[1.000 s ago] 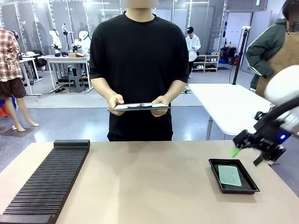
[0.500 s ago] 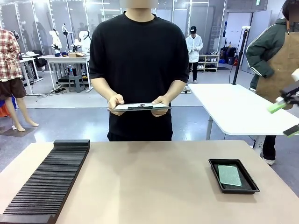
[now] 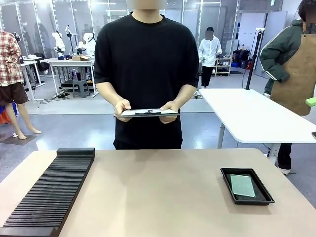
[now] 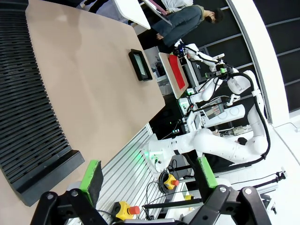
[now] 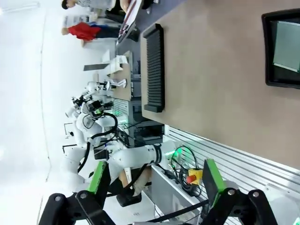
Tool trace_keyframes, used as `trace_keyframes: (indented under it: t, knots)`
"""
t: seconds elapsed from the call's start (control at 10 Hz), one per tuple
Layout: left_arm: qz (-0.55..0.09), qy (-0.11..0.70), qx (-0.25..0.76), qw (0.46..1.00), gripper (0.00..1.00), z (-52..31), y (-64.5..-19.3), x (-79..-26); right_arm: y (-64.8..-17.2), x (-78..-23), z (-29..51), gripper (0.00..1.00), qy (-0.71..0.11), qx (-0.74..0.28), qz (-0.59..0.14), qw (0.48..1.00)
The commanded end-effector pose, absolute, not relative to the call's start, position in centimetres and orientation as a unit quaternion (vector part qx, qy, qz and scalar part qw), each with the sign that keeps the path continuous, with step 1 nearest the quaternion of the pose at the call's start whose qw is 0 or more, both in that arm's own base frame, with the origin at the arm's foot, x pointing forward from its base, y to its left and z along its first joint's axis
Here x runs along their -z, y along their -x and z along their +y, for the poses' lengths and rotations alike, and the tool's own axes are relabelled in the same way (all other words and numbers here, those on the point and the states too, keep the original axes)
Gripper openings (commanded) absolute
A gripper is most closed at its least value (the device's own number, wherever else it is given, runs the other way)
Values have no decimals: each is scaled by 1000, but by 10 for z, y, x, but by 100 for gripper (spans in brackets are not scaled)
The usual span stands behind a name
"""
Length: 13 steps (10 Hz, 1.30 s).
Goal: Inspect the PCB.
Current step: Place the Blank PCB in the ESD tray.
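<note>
The PCB (image 3: 243, 185) is a thin green board lying flat in a shallow black tray (image 3: 225, 174) on the right of the tan table. The right wrist view has the PCB (image 5: 287, 40) in the tray (image 5: 268, 47) at its top right, far from my right gripper (image 5: 154, 179), whose green pads stand wide apart with nothing between them. My right gripper (image 3: 313, 117) just shows at the right edge of the front view, high above the table. In the left wrist view my left gripper (image 4: 149, 174) is open and empty off the table's near edge, with the tray (image 4: 134, 66) far away.
A long black slotted rack (image 3: 52, 190) lies along the table's left side. A person stands at the far edge holding a grey clipboard (image 3: 149, 112) in both hands. A white table (image 3: 252, 116) stands behind on the right.
My right gripper has lifted from just above the tray and drawn back up and to the right, almost out of the front view. The PCB and tray have not moved.
</note>
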<state>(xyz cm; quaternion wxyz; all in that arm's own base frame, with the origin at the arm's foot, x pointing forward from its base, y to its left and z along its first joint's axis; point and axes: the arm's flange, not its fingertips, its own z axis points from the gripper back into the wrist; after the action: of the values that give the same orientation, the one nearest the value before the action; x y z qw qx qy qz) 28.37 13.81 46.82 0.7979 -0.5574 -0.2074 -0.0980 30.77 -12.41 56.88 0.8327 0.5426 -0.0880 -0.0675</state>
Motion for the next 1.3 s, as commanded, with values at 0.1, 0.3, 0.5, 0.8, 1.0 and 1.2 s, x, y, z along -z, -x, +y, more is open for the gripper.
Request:
trace_keyframes:
  t: [0.1,0.3,0.5,0.8,1.0,1.2]
  knots:
    - [-200,556,96,801,100,139,-285,-473,-308,-569,-124,100,-543,68,-88,833]
    - [-200,556,96,801,100,139,-285,-473,-308,-569,-124,100,-543,68,-88,833]
    - [-200,556,96,801,100,139,-285,-473,-308,-569,-124,100,-543,68,-88,833]
    - [-200,556,96,801,100,139,-285,-473,-308,-569,-124,100,-543,68,-88,833]
    - [-200,556,96,801,100,139,-285,-473,-308,-569,-124,100,-543,68,-88,833]
    - [-200,556,96,801,100,139,-285,-473,-308,-569,-124,100,-543,68,-88,833]
